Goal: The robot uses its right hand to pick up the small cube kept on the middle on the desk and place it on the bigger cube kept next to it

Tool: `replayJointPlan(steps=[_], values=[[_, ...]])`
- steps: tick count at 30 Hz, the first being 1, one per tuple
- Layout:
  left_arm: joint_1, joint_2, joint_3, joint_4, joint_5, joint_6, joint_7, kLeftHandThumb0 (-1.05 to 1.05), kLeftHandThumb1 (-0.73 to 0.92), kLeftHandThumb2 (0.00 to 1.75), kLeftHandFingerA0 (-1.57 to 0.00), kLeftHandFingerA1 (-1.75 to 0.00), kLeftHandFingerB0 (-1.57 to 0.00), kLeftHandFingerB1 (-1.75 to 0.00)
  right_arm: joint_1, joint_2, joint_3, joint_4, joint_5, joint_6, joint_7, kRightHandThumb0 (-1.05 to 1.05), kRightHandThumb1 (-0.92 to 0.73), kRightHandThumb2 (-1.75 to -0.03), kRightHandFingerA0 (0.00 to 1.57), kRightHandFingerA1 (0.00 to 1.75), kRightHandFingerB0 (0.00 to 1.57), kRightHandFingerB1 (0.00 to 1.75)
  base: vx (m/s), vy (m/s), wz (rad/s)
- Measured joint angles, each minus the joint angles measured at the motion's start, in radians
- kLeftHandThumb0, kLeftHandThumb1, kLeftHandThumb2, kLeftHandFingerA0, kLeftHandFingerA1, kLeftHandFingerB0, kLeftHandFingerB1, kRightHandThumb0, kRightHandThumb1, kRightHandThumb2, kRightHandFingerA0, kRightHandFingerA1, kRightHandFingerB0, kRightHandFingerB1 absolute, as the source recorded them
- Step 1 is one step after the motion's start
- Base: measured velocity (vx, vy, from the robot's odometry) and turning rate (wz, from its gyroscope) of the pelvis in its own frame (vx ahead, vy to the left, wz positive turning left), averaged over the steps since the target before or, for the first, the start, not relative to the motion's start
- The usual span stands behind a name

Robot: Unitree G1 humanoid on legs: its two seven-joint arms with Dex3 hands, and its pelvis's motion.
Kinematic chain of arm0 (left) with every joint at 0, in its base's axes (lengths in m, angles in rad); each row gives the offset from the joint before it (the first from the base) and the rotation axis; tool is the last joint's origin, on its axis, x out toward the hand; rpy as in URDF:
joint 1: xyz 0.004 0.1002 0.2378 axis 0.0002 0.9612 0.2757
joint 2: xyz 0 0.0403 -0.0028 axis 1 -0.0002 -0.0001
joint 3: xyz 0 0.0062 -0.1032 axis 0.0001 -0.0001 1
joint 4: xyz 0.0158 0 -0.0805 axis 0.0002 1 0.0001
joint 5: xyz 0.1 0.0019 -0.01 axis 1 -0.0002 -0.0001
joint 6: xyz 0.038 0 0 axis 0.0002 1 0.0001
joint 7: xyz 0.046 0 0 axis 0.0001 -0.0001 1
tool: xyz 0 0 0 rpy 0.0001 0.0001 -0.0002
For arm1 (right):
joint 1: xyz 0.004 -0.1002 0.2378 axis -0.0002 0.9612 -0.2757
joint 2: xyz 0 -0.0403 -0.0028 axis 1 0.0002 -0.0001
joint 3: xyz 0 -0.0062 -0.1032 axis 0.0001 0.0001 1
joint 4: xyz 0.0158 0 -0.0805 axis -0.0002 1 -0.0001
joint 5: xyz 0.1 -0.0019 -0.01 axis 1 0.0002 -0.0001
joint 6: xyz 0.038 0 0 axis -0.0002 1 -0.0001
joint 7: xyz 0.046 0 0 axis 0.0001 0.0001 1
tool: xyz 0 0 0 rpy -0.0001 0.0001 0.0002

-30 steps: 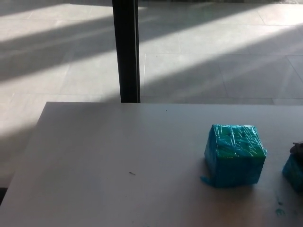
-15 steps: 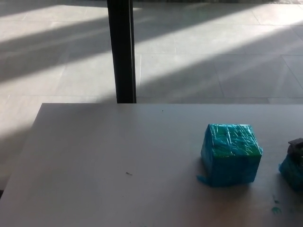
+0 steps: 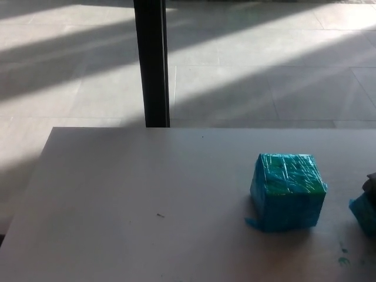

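Head view: every line below is read from this single downward-looking view.
Small cube (image 3: 364, 216): only a teal sliver is seen at the right edge of the picture, tilted and just being lifted off the worktop; most of it is cut off by the frame.
Right hand (image 3: 371, 183): a dark part is seen at the right edge, directly above the small cube and touching or nearly touching its top; which of the two cannot be told.
Fingers: they are cut off by the frame, so it cannot be told whether they are wide, narrow or closed on the small cube.
Bigger cube (image 3: 288, 191): wrapped in shiny teal and green film, it is set upright on the worktop, to the left of the right hand and apart from the small cube, with bare surface between them.
Film flap: a loose corner of wrapping is seen at the bigger cube's lower left edge.
Left hand: not seen.
Worktop (image 3: 147, 188): pale grey, with a tiny dark speck (image 3: 160, 215) well to the left of the bigger cube and green flecks (image 3: 343, 258) below the right hand.
Black post (image 3: 152, 61): stood upright behind the worktop's far edge.
Floor (image 3: 264, 59): pale tiles crossed by bands of sunlight.
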Motion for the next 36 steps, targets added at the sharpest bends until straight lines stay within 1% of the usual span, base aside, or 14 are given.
replayJointPlan(steps=[2, 6, 7, 9, 11, 15, 16, 21, 22, 29, 30, 31, 34, 36], values=[[0.0, 0.002, 0.0, 0.0, 0.0, 0.0, 0.0, -0.88, 0.92, 0.72, -0.26, -0.46, -0.31, -0.38, 0.0, -0.001, -0.024, 0.003, 0.006, -0.018, 0.009, -0.21, -0.71, -0.7, 0.84, 1.47, 0.79, 0.66, 0.0, 0.0, 0.0], [0.002, 0.004, 0.001, -0.009, -0.001, 0.001, 0.0, -0.9, 0.92, 0.74, -0.26, -0.48, -0.34, -0.39, -0.004, -0.016, -0.073, -0.001, 0.015, -0.058, 0.039, -0.21, -0.72, -0.69, 0.79, 1.52, 0.72, 1.07, 0.0, 0.0, 0.0], [0.004, 0.004, 0.002, -0.013, -0.001, 0.003, 0.0, -0.83, 0.72, 1.15, -0.19, -0.53, -0.27, -0.51, -0.01, -0.023, -0.086, -0.002, 0.017, -0.067, 0.051, -0.19, -0.73, -0.66, 0.77, 1.58, 0.67, 1.26, 0.0, 0.0, 0.0], [0.007, 0.004, 0.001, -0.018, -0.001, 0.003, 0.0, -0.93, 0.91, 0.76, -0.29, -0.48, -0.31, -0.38, -0.034, -0.036, -0.116, -0.004, 0.026, -0.085, 0.081, -0.17, -0.75, -0.68, 0.78, 1.6, 0.65, 1.34, 0.0, 0.0, 0.0], [0.007, 0.004, 0.0, -0.018, 0.0, 0.004, 0.0, -0.9, 0.77, 1.19, -0.25, -0.56, -0.26, -0.49, -0.061, -0.045, -0.142, -0.006, 0.035, -0.099, 0.109, -0.16, -0.7, -0.75, 0.73, 1.67, 0.63, 1.43, 0.0, 0.0, 0.0], [0.005, 0.006, 0.004, -0.014, -0.001, 0.005, 0.0, -0.83, 0.72, 1.15, -0.21, -0.53, -0.26, -0.5, -0.108, -0.056, -0.181, -0.009, 0.051, -0.13, 0.152, -0.17, -0.7, -0.67, 0.79, 1.6, 0.65, 1.35, 0.0, 0.0, 0.0], [0.004, 0.007, 0.003, -0.011, -0.001, 0.006, 0.0, -0.91, 0.92, 0.74, -0.23, -0.45, -0.33, -0.39, -0.116, -0.058, -0.189, -0.009, 0.052, -0.139, 0.16, -0.19, -0.67, -0.64, 0.76, 1.6, 0.71, 1.24, 0.0, 0.0, 0.0], [0.003, 0.011, -0.002, 0.004, 0.0, 0.005, -0.003, -0.84, 0.72, 1.15, -0.21, -0.53, -0.26, -0.49, -0.151, -0.06, -0.207, -0.033, 0.052, -0.162, 0.198, -0.23, -0.67, -0.6, 0.75, 1.63, 0.69, 1.2, 0.0, 0.0, 0.0], [0.003, 0.011, -0.002, 0.007, 0.0, 0.005, -0.003, -0.91, 0.92, 0.71, -0.26, -0.46, -0.33, -0.37, -0.158, -0.06, -0.21, -0.039, 0.052, -0.167, 0.204, -0.19, -0.67, -0.58, 0.75, 1.65, 0.61, 1.37, 0.0, 0.0, 0.0], [0.004, 0.011, -0.002, 0.009, 0.0, 0.005, -0.003, -0.9, 0.92, 0.71, -0.22, -0.48, -0.33, -0.38, -0.199, -0.059, -0.242, -0.092, 0.061, -0.19, 0.282, -0.33, -0.68, -0.64, 0.74, 1.59, 0.79, 0.95, 0.0, 0.0, 0.0], [0.004, 0.011, -0.002, 0.008, 0.0, 0.005, -0.003, -0.84, 0.72, 1.15, -0.2, -0.54, -0.28, -0.51, -0.201, -0.058, -0.247, -0.105, 0.066, -0.193, 0.296, -0.3, -0.72, -0.61, 0.72, 1.65, 0.66, 1.25, 0.0, 0.0, 0.0], [0.005, 0.011, -0.002, 0.007, 0.0, 0.005, -0.003, -0.9, 0.92, 0.71, -0.2, -0.45, -0.33, -0.38, -0.201, -0.056, -0.252, -0.12, 0.071, -0.195, 0.309, -0.3, -0.74, -0.61, 0.73, 1.68, 0.65, 1.42, 0.0, 0.0, 0.0], [0.006, 0.011, -0.002, 0.003, 0.0, 0.005, -0.003, -0.9, 0.92, 0.7, -0.18, -0.42, -0.34, -0.37, -0.201, -0.048, -0.265, -0.174, 0.09, -0.201, 0.353, -0.2, -0.75, -0.7, 0.73, 1.71, 0.64, 1.42, 0.0, 0.0, 0.0], [0.006, 0.011, -0.002, 0.003, 0.0, 0.005, -0.003, -0.91, 0.78, 1.2, -0.27, -0.56, -0.27, -0.49, -0.199, -0.041, -0.272, -0.217, 0.103, -0.208, 0.383, -0.24, -0.73, -0.62, 0.79, 1.67, 0.75, 1.12, 0.0, 0.0, 0.0]])
